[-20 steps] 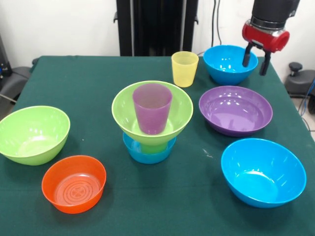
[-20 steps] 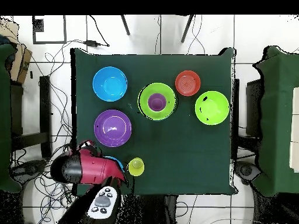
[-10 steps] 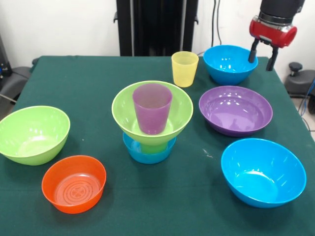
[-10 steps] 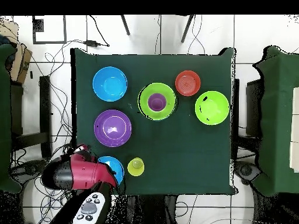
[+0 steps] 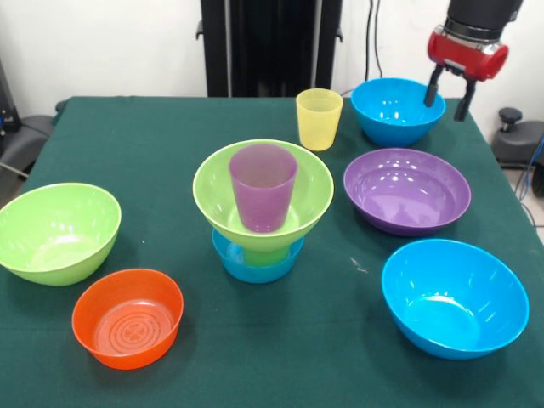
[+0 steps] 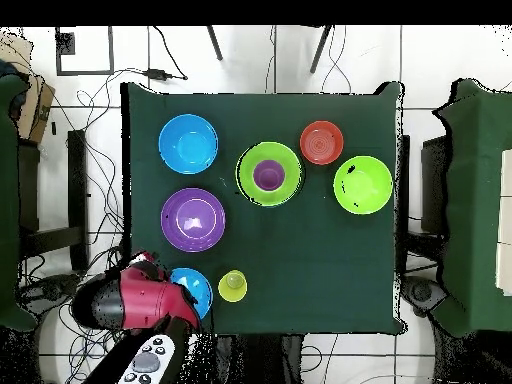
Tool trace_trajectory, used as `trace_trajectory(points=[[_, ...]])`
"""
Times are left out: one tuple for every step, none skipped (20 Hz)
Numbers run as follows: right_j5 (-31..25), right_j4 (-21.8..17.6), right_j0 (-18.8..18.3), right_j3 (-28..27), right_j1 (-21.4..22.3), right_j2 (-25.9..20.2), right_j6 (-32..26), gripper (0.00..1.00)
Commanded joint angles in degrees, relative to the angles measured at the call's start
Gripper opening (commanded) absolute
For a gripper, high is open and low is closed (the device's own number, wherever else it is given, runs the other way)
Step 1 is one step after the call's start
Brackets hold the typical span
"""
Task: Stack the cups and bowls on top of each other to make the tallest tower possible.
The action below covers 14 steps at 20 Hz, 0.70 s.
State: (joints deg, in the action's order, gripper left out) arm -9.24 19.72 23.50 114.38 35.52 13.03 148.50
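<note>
Front view only: spread pincer (image 5: 447,93) fingers.

Lighting: bright, even, from above. Shadows: soft and short on the green table cloth (image 5: 170,161), close under each bowl. Glare: white highlights inside the purple bowl (image 5: 407,190), the near blue bowl (image 5: 455,297) and the far blue bowl (image 5: 398,110); faint sheen in the orange bowl (image 5: 127,317). Focus: sharp in the front view, softer in the overhead view.
</note>
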Motion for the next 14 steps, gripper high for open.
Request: trace_trajectory(points=[[-4.3, -3.4, 0.7, -0.8, -5.6, 1.1, 2.7, 1.00], [-4.5, -3.5, 0.9, -1.4, -6.2, 1.8, 2.6, 1.00], [-3.7, -3.9, 0.1, -1.0, -6.5, 1.9, 2.1, 1.00], [-3.6, -3.9, -0.1, -1.2, -6.8, 1.9, 2.0, 1.00], [-3.5, -4.0, -0.1, -0.8, -6.6, 2.0, 2.0, 1.00], [-3.7, -4.0, -0.1, -1.0, -6.8, 2.1, 2.0, 1.00], [-3.7, -3.9, 0.4, -0.7, -6.5, 2.0, 2.4, 1.00], [-4.2, -3.8, 0.6, -1.1, -6.7, 2.0, 2.5, 1.00], [-4.0, -3.9, 0.5, -0.6, -6.4, 1.8, 2.5, 1.00], [-4.6, -3.7, 0.5, -0.9, -6.3, 1.7, 2.6, 1.00], [-4.1, -4.0, 0.1, -0.1, -5.9, 1.5, 2.4, 1.00], [-4.4, -3.8, 0.0, -0.2, -5.9, 1.3, 2.4, 1.00], [-4.1, -4.0, -0.2, 0.3, -5.5, 1.2, 2.3, 1.00], [-4.3, -3.8, -0.3, 0.3, -5.4, 1.0, 2.4, 1.00]])
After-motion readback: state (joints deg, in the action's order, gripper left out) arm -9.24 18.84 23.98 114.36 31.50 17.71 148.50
